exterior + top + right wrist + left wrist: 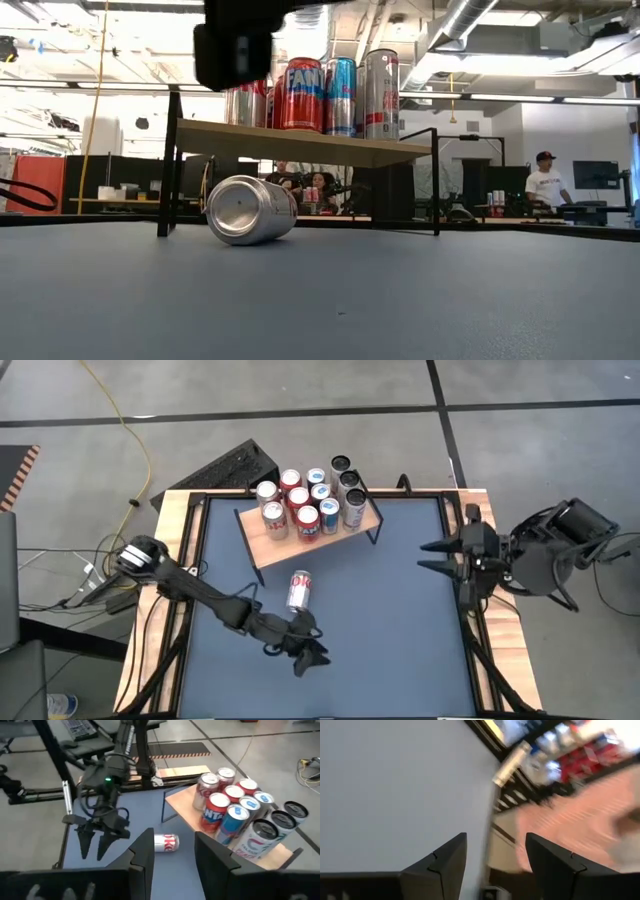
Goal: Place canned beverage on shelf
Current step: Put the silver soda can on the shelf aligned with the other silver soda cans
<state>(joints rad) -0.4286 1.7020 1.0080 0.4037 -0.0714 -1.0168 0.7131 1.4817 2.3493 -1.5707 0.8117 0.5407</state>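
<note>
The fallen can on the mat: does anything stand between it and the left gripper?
Nothing visible does. The fallen can lies on its side before the shelf; bare blue mat separates it from the left gripper, whose fingers stand open and empty.

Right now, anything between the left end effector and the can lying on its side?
Nothing. In the right wrist view only bare blue mat separates the left end effector from the fallen can.
</note>
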